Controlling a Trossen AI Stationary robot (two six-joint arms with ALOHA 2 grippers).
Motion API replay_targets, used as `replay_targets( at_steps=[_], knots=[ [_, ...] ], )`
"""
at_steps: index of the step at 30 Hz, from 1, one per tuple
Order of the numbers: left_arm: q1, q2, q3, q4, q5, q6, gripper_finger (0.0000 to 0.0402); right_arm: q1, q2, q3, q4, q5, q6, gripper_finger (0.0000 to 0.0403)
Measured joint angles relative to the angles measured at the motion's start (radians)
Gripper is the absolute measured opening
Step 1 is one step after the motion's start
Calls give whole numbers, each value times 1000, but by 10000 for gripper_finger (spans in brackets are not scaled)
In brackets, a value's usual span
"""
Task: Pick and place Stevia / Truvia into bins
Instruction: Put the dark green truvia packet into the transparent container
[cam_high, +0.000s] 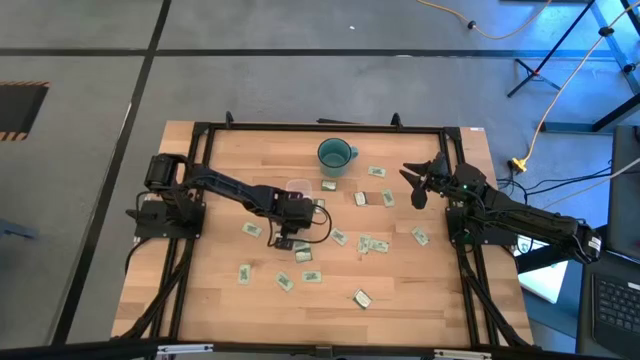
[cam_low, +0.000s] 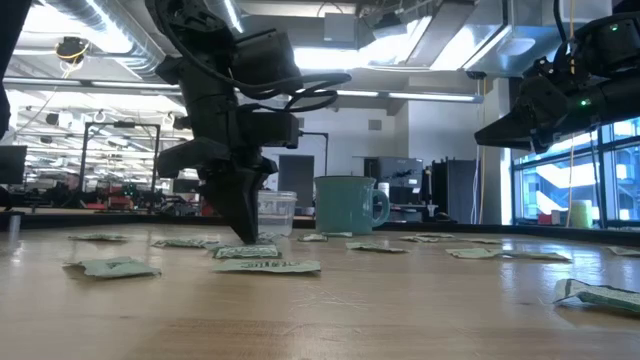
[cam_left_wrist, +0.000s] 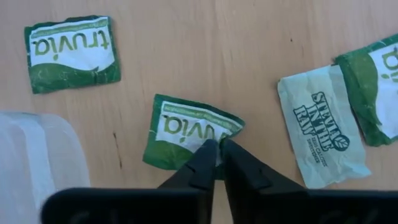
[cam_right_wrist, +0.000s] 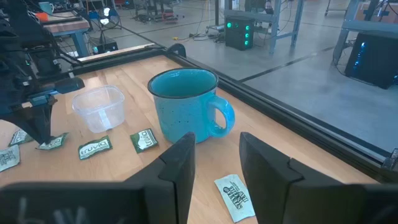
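Several green-and-white Truvia and pale Stevia packets (cam_high: 372, 244) lie flat, scattered over the wooden table. My left gripper (cam_left_wrist: 216, 147) points down near the table's middle (cam_high: 281, 240), shut on one Truvia packet (cam_left_wrist: 180, 127). The clear square tub (cam_right_wrist: 99, 107) stands on its base just beyond it, beside the teal mug (cam_right_wrist: 183, 106). My right gripper (cam_right_wrist: 214, 163) hangs open above the table's far right part (cam_high: 415, 188), touching nothing. My left gripper pinches the Truvia packet at one crumpled edge (cam_left_wrist: 231, 127) between its two fingertips. The fingers come from above, pointing down. The rest of the packet lies on the table, its printed face up.
A Stevia In The Raw packet (cam_left_wrist: 323, 124) and another Truvia packet (cam_left_wrist: 71, 53) lie close to the held one. The mug (cam_high: 335, 155) stands near the far edge. More packets lie toward the near edge (cam_high: 361, 297). A black frame (cam_high: 320, 127) rims the table.
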Motion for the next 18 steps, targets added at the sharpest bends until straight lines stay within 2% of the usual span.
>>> replay_targets(
  at_steps=[7,11,14,18],
  knots=[
    [0,-41,-5,-29,1,-26,3,0,0,0,0,0,0,129],
    [0,-157,4,-81,11,-61,3,0,0,0,0,0,0,129],
    [0,-258,8,-98,-52,-69,3,0,0,0,0,0,-2,129],
    [17,-366,11,-99,-211,-71,3,0,0,0,1,0,-1,129]
  ],
)
